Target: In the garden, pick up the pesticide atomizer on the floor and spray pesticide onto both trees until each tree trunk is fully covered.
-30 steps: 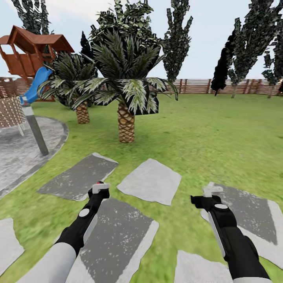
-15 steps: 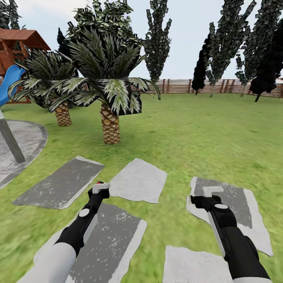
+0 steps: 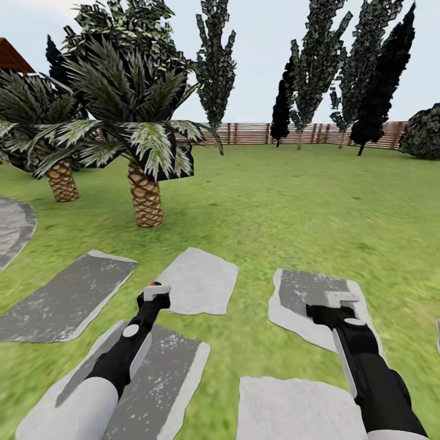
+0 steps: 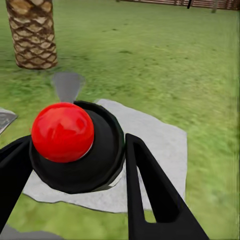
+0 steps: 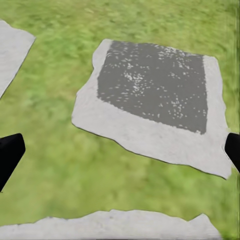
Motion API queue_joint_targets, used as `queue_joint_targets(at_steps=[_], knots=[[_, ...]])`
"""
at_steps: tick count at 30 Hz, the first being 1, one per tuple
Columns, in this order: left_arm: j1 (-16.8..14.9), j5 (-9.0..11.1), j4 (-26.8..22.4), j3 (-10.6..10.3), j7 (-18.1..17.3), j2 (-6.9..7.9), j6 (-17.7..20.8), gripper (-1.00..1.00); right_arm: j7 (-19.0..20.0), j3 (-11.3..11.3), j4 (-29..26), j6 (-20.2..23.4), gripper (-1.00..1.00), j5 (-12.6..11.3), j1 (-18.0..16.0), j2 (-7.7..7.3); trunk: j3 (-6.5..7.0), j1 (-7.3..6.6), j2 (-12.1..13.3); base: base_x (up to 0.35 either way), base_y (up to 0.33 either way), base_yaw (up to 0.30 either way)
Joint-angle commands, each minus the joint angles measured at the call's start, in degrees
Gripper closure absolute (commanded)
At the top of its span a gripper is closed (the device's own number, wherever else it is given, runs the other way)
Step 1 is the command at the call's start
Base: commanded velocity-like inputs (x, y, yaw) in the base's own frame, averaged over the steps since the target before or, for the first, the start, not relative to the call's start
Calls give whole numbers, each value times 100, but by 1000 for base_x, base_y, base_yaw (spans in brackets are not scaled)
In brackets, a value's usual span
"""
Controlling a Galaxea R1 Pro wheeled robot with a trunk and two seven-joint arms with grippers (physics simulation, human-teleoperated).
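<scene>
My left gripper [image 3: 156,294] is shut on the pesticide atomizer [image 4: 75,155], a black round-bodied sprayer with a red knob [image 4: 62,131] seated between the two black fingers [image 4: 150,190]. In the head view its red tip [image 3: 153,285] pokes out above the gripper. My right gripper [image 3: 340,299] is open with nothing in it, its fingertips [image 5: 11,150] far apart over a grey paving slab [image 5: 150,85]. Both hang low over the floor, green grass [image 3: 305,208] set with slabs. The task's two trees are out of view.
Two short palms [image 3: 145,198] [image 3: 63,182] stand ahead on the left. Dark narrow cypresses [image 3: 379,73] line the brown slat fence [image 3: 244,133] at the back, with a bush [image 3: 425,131] far right. Open lawn stretches ahead and to the right.
The whole view has swung to the right: the slide, grey post and all but a roof corner of the playhouse have slid out at the left, the bush has come in. The left arm keeps its pose; the right has shifted a little to the right.
</scene>
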Motion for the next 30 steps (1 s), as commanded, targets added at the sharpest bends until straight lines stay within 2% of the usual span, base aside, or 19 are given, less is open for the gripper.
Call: queue_joint_targets(at_steps=[1,3,7,10,30], knots=[[-1,-1,1,-1,1,0,0,100,0,-4,-2,-2,-100,1,0,-3,0,0,0,0,0,-271],[-1,-1,1,-1,1,0,0,100,0,-30,-8,-1,-100,1,0,-7,0,0,0,0,0,-271],[-1,-1,3,-1,1,0,0,100,5,-368,-14,-3,-100,1,0,-5,0,0,0,0,0,-272],[-1,-1,3,-1,1,0,0,100,8,-464,-12,-5,-100,1,0,-1,0,0,0,0,0,-272],[-1,0,3,-1,1,0,0,100,9,-486,-12,-4,-100,9,0,0,0,0,0,0,-4,-272]])
